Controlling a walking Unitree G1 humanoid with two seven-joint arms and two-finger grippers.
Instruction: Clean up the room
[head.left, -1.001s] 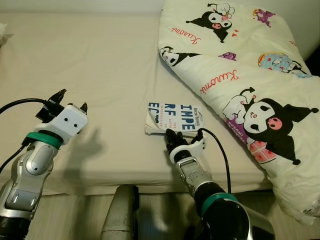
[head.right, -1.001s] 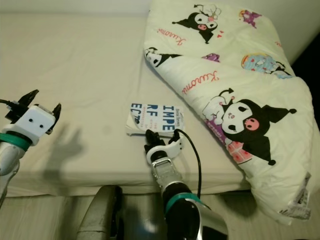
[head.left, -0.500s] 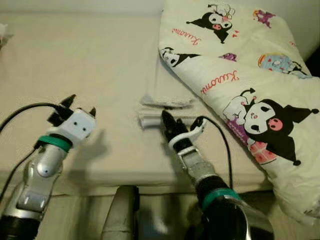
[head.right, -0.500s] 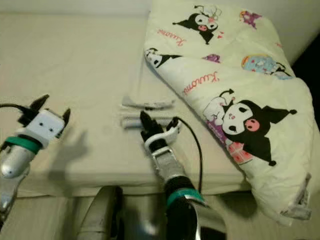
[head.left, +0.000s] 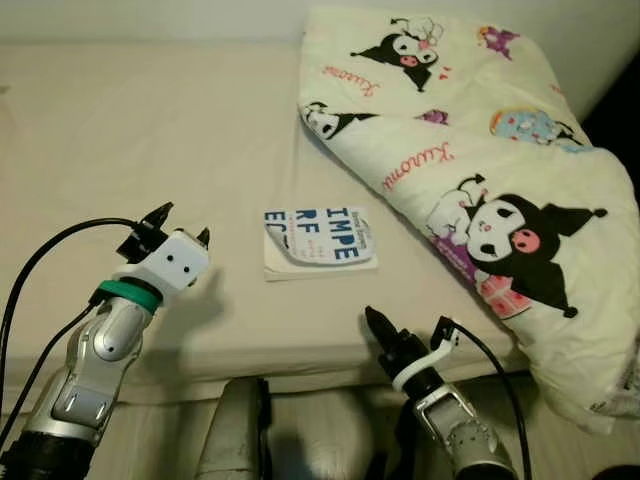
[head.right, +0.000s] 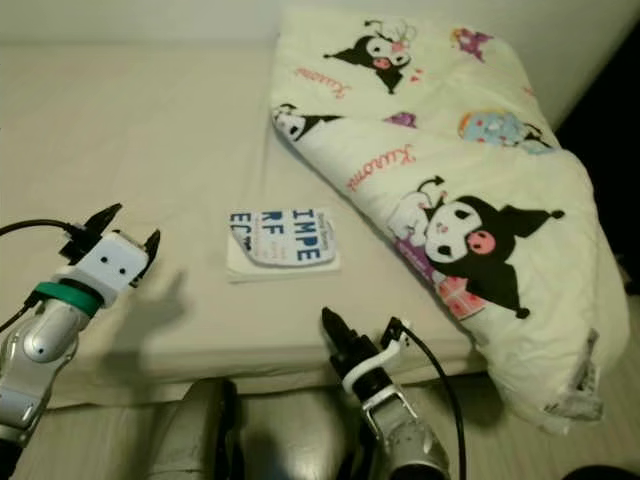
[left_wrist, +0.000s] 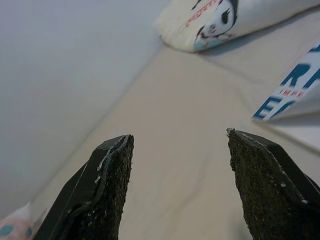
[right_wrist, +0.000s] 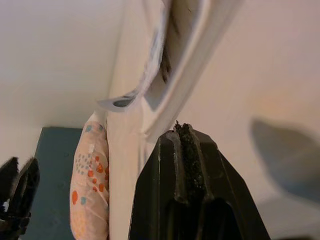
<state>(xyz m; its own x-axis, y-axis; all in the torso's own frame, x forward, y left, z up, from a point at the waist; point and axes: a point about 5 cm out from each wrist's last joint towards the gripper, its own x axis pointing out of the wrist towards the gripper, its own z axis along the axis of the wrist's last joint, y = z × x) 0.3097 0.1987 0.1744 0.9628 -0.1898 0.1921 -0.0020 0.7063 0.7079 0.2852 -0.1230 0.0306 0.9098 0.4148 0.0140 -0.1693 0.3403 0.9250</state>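
Here, in the left eye view, a book (head.left: 318, 241) with large blue letters on a white cover is lying flat on the cream sheet of the bed (head.left: 150, 130), close to the bed's near edge. Just to its right, a folded quilt (head.left: 470, 170) printed with cartoon characters is covering the right part of the bed. The left gripper (head.left: 178, 222) is hovering over the sheet to the left of the book, apart from it, with its 2 fingers spread and nothing between them. The right gripper (head.left: 380, 330) is sitting at the near edge of the mattress, below and to the right of the book, with its black fingers pressed together and holding nothing.

In the right eye view the same scene is showing: the book (head.right: 281, 241) is resting between the 2 arms, the left gripper (head.right: 125, 228) is poised over bare sheet, and the right gripper (head.right: 336, 331) is pointing in over the bed, clear of the book.

In the left wrist view, the 2 black fingers (left_wrist: 100, 185) are standing well apart over the sheet, and a corner of the book (left_wrist: 295, 90) is lying beyond 1 finger, with the quilt (left_wrist: 220, 20) farther off.

In the right wrist view, the fingers (right_wrist: 190, 185) are meeting with no gap, and the book (right_wrist: 170, 55) is showing edge-on ahead of them, its cover slightly lifted from its pages.
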